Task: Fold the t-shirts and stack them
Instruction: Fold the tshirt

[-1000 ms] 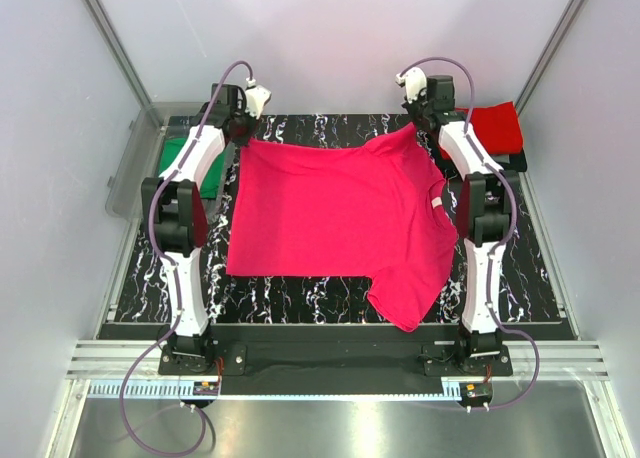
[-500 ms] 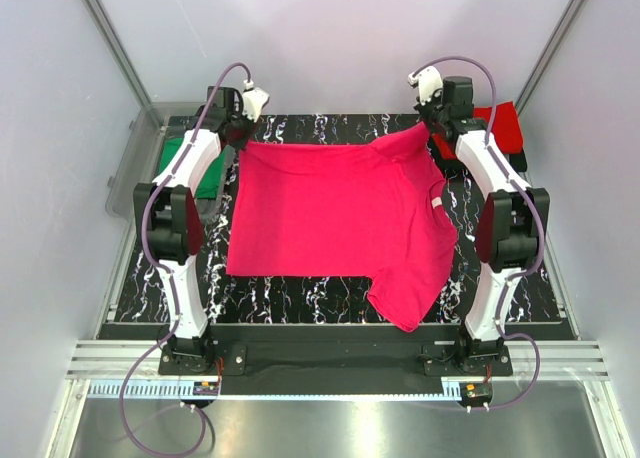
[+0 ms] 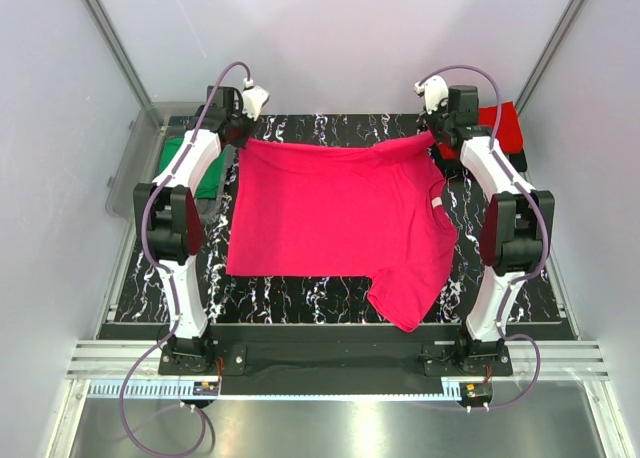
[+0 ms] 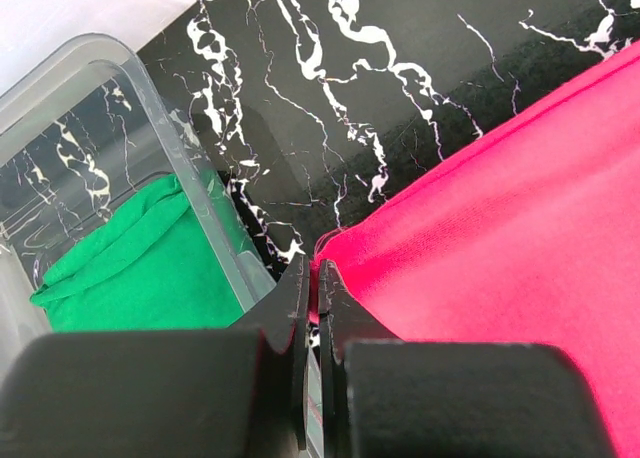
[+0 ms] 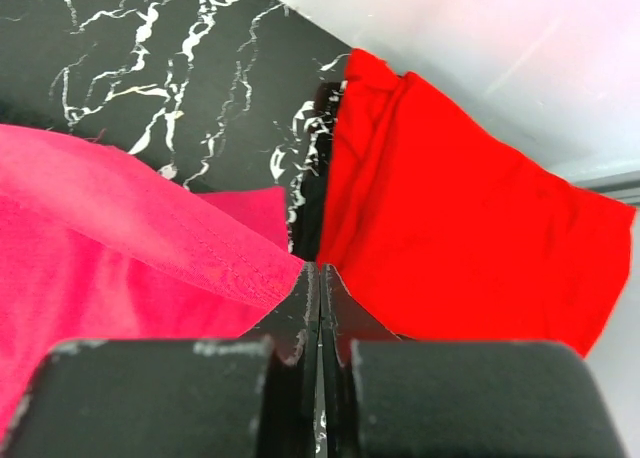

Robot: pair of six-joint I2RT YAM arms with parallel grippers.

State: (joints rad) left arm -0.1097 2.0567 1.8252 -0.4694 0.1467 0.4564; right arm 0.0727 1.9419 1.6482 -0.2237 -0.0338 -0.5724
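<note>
A magenta-pink t-shirt [image 3: 330, 218] lies spread on the black marbled table [image 3: 300, 296], its white neck label [image 3: 437, 202] at the right. My left gripper [image 3: 240, 138] is shut on the shirt's far left corner [image 4: 345, 253], held well above the table. My right gripper [image 3: 436, 136] is shut on the tip of the far right sleeve [image 5: 200, 243], lifted and drawn taut. A folded red t-shirt [image 3: 500, 126] lies at the far right, close beside my right gripper [image 5: 318, 273]. A green t-shirt [image 3: 185, 160] lies in the bin beside my left gripper [image 4: 316, 283].
The clear plastic bin [image 3: 135, 168] stands at the far left, on the table's corner; its wall [image 4: 195, 193] is close to my left fingers. Light walls enclose the cell. A sleeve hangs toward the table's near edge [image 3: 405, 318].
My right gripper has moved right and up with the sleeve, stretching the shirt's far edge straighter. The left arm has barely moved.
</note>
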